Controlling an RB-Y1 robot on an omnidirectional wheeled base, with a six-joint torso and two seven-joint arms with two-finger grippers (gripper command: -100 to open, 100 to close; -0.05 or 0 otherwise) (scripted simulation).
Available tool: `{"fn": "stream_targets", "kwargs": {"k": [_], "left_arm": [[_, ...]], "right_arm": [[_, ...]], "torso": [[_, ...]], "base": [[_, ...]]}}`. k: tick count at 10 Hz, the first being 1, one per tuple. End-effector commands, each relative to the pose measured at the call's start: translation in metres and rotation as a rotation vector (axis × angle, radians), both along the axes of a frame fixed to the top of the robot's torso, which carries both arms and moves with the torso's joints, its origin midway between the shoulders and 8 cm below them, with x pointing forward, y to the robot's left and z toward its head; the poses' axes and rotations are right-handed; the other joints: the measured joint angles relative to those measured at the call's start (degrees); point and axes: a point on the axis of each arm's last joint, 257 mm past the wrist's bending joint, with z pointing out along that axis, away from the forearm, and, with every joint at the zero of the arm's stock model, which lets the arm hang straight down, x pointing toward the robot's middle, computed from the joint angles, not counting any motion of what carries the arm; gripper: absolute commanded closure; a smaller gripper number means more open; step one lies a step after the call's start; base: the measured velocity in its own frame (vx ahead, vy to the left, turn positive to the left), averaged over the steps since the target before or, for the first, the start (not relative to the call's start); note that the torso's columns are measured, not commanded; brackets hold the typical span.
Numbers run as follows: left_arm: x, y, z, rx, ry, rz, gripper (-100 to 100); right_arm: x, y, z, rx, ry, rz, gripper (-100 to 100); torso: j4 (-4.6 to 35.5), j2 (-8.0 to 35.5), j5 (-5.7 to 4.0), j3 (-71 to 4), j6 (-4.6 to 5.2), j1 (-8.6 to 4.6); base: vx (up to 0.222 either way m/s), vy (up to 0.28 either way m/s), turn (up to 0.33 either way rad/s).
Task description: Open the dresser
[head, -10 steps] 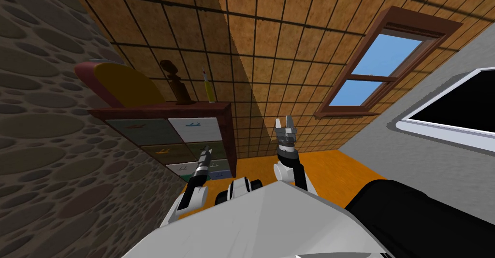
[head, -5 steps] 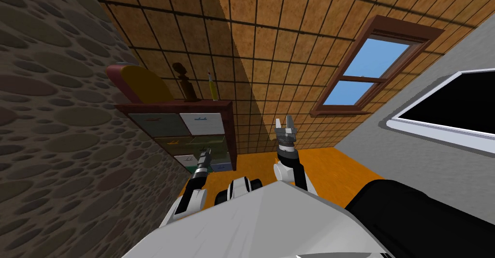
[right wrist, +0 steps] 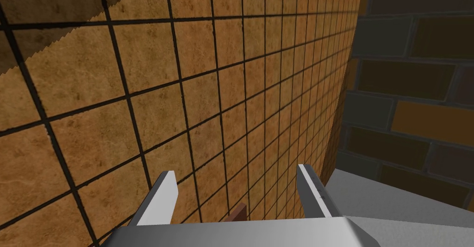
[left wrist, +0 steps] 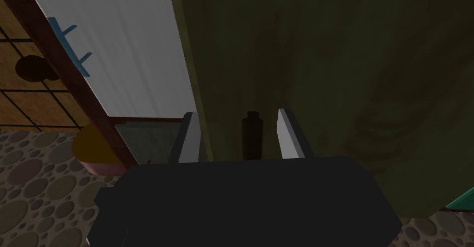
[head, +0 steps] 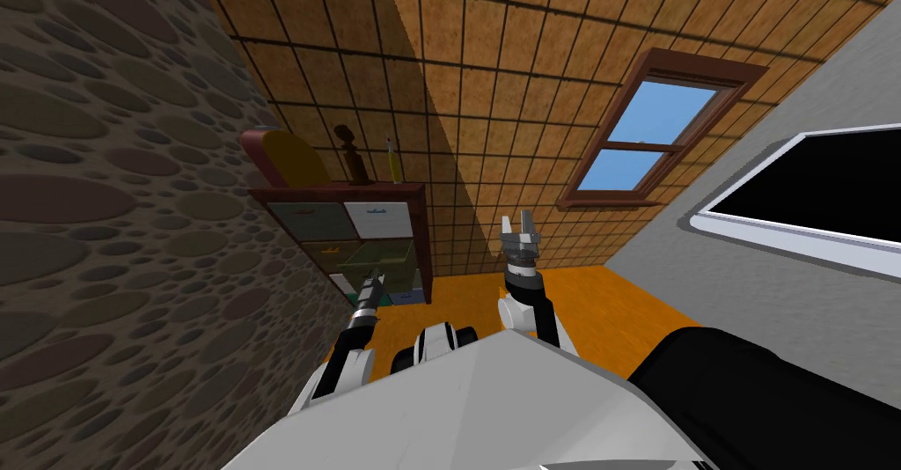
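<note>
Reaching low and forward, the left gripper (left wrist: 236, 113) sits at the olive-green drawer front (left wrist: 324, 73) of the dark red-brown dresser (head: 421, 236). The dresser stands against the brown pebble-patterned wall (head: 106, 227), in the corner where that meets the tan tiled wall (head: 493, 95). The two light grey fingers are drawn in narrower than a full spread, one on each side of the short dark handle (left wrist: 251, 133). I don't read that as a clench on the handle, which sits loose between them with a clear gap on each side. In the head view the olive drawer seems to stand a little proud of its neighbours, so I judge the pull begun and the drawer only partly out. Just beside it lies a white drawer front (left wrist: 139, 50) with a thin blue handle (left wrist: 69, 38). The right gripper (head: 517, 220) is raised before the tiled wall, well apart from the dresser, with its fingers spread and holding nothing. The main risk is slipping: the handle is slim, and a pull angled off the drawer's line of travel could drag the blades along it until they come free. The same skew could jam the drawer in its frame. The pebble wall runs close along the left arm, so drawing back may scrape the elbow. A sharp tug might also rock the dark brown figurine (head: 355, 161) and the slender yellow bottle (head: 393, 161) on top.
</note>
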Motion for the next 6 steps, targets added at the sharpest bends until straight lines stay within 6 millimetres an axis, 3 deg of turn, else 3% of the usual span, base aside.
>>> {"fn": "stream_targets", "kwargs": {"k": [1, 6], "left_arm": [[0.002, 0.001, 0.011, -0.001, 0.002, 0.001, -100], [0.004, 0.002, 0.038, -0.002, 0.002, 0.002, -100]], "right_arm": [[0.000, 0.000, 0.000, 0.000, 0.000, 0.000, 0], [0.000, 0.000, 0.000, 0.000, 0.000, 0.000, 0]], "torso": [[-0.18, -0.35, 0.03, -0.22, 0.03, -0.04], [-0.09, 0.09, 0.09, 0.05, 0.04, 0.09]], "base": [[0.021, -0.013, 0.006], [0.007, -0.005, -0.005]]}}
